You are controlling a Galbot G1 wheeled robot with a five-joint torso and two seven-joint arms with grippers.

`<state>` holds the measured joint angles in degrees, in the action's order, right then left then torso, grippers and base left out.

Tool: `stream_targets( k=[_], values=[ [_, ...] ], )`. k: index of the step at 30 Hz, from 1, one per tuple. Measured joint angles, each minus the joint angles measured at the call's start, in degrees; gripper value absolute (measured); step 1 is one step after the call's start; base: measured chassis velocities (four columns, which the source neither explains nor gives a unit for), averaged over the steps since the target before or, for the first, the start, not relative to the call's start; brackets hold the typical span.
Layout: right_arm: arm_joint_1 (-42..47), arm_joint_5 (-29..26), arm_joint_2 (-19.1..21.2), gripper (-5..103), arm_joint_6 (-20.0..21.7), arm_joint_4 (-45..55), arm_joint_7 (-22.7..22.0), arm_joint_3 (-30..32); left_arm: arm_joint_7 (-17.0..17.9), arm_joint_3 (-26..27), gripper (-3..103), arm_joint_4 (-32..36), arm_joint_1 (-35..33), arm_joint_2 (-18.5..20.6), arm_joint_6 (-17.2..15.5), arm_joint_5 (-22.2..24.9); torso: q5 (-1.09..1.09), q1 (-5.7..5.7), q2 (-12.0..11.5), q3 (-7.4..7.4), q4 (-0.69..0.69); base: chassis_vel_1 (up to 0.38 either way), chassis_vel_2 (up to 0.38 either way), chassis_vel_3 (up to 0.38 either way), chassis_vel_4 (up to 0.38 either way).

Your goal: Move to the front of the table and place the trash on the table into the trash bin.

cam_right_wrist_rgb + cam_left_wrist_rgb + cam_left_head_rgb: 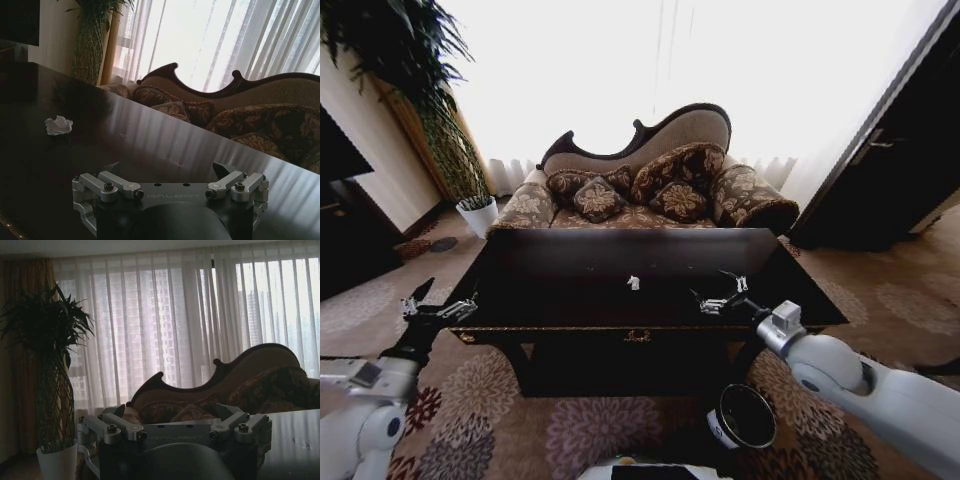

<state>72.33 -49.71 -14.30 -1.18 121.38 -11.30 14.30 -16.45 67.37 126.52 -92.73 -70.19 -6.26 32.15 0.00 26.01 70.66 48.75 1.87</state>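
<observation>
A crumpled white paper wad lies near the middle of the glossy black tabletop. The right gripper hovers over the tabletop just right of the wad, its fingers apart and empty. The left gripper hangs off the tabletop's left end, fingers also spread. The trash bin stands on the carpet below the tabletop's front right.

A patterned sofa with cushions stands beside a potted plant.
</observation>
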Motion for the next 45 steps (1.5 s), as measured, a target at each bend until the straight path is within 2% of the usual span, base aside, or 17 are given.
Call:
stream_targets(
  k=[4, 6, 8, 13, 15, 16, 19, 21, 24, 26, 29, 34, 37, 39, 41, 45],
  values=[
    [-3.4, -4.3, 0.2, 100, 0.5, -0.5, -0.2, -1.5, 0.0, 0.3, 100, 0.1, -0.4, -0.4, 0.2, 0.0, -0.02, 0.0, 0.0, 0.0, 0.0, 0.0, 0.0, 0.0, 0.0],
    [-7.8, -9.1, -1.1, 100, 2.6, -0.4, -2.6, -3.4, 0.0, 0.3, 100, 0.3, -0.6, -1.1, 0.4, -0.2, -0.03, 0.0, 0.0, 0.0, -0.02, 0.0, 0.0, 0.0, 0.0],
    [-8.6, -10.3, -1.7, 100, 3.2, -0.2, -3.3, -3.5, 0.0, 0.3, 100, 0.4, -0.6, -1.3, 0.4, -0.3, -0.02, 0.0, 0.0, 0.0, -0.02, 0.0, 0.0, 0.0, 0.0],
    [-12.5, -15.6, -9.2, 100, 6.0, 0.6, -5.6, -1.7, -0.1, -0.6, 100, 0.5, -0.7, -2.3, 0.5, -1.4, -0.01, 0.0, 0.0, 0.0, 0.0, 0.0, 0.0, 0.0, 0.0],
    [-13.4, -16.2, -10.1, 100, 6.3, 0.6, -5.8, -1.6, -0.2, -0.7, 100, 0.5, -0.8, -2.4, 0.5, -1.5, -0.01, 0.0, 0.0, 0.0, 0.0, 0.0, 0.0, 0.0, 0.0],
    [-15.8, -17.1, -12.6, 100, 7.2, 0.1, -6.1, -1.6, -0.2, -1.1, 100, 0.6, -0.8, -2.7, 0.5, -2.0, -0.02, -0.01, 0.0, 0.0, 0.0, 0.0, 0.0, 0.0, 0.0],
    [-19.8, -17.7, -16.6, 100, 8.4, -0.8, -6.3, -2.3, -0.2, -1.8, 100, 1.2, -1.3, -3.3, 0.5, -2.8, -0.02, 0.0, 0.0, 0.0, -0.01, 0.0, 0.0, 0.0, 0.0],
    [-20.4, -17.7, -17.3, 100, 8.5, -1.0, -6.3, -2.5, -0.2, -1.8, 100, 1.3, -1.4, -3.5, 0.5, -2.9, -0.03, 0.0, 0.0, 0.0, -0.01, 0.0, 0.0, 0.0, 0.0],
    [-21.8, -16.7, -20.9, 100, 8.8, -1.2, -6.2, -3.8, -0.3, -1.6, 100, 2.0, -2.1, -3.7, 0.5, -3.2, -0.02, 0.0, 0.0, 0.0, -0.01, 0.0, 0.0, 0.0, 0.0],
    [-21.8, -16.1, -21.7, 100, 8.8, -0.9, -5.9, -4.0, -0.3, -1.5, 100, 2.0, -2.2, -3.7, 0.5, -3.2, -0.01, 0.0, 0.0, 0.0, 0.0, 0.0, 0.0, 0.0, 0.0],
    [-19.7, -11.3, -25.7, 100, 8.5, 3.0, -2.7, -4.1, -0.3, -0.9, 100, 2.1, -2.5, -3.8, 0.5, -3.3, -0.01, 0.0, 0.0, 0.0, -0.01, 0.0, 0.0, 0.0, 0.0],
    [-15.8, -7.7, -28.2, 100, 7.9, 7.9, 0.1, -3.1, -0.4, -1.0, 100, 2.0, -2.9, -4.6, 0.5, -4.0, -0.02, -0.01, 0.0, 0.0, 0.0, 0.0, 0.0, 0.0, 0.0],
    [-14.3, -5.3, -28.5, 100, 8.4, 9.3, 0.3, -3.0, -0.4, -1.4, 100, 1.9, -2.9, -4.9, 0.5, -4.4, -0.03, -0.01, 0.0, -0.01, 0.0, 0.0, 0.0, 0.0, 0.0],
    [-13.1, 0.5, -28.2, 100, 9.7, 9.8, -0.2, -5.2, -0.5, -2.1, 100, 1.7, -2.8, -5.3, 0.5, -5.2, -0.02, -0.01, 0.0, -0.01, 0.01, 0.0, 0.0, 0.0, 0.0],
    [-13.5, 3.0, -27.2, 100, 11.2, 9.4, -1.8, -8.2, -0.5, -2.7, 100, 1.7, -2.7, -5.8, 0.6, -5.7, -0.02, -0.01, 0.0, -0.01, 0.0, 0.0, 0.0, 0.0, 0.0],
    [-16.2, 2.1, -25.8, 100, 12.9, 8.2, -3.7, -13.0, -0.6, -3.2, 100, 1.7, -2.8, -6.3, 0.6, -6.2, -0.02, -0.01, 0.0, 0.0, 0.01, 0.0, 0.0, 0.0, 0.0]
  ],
)
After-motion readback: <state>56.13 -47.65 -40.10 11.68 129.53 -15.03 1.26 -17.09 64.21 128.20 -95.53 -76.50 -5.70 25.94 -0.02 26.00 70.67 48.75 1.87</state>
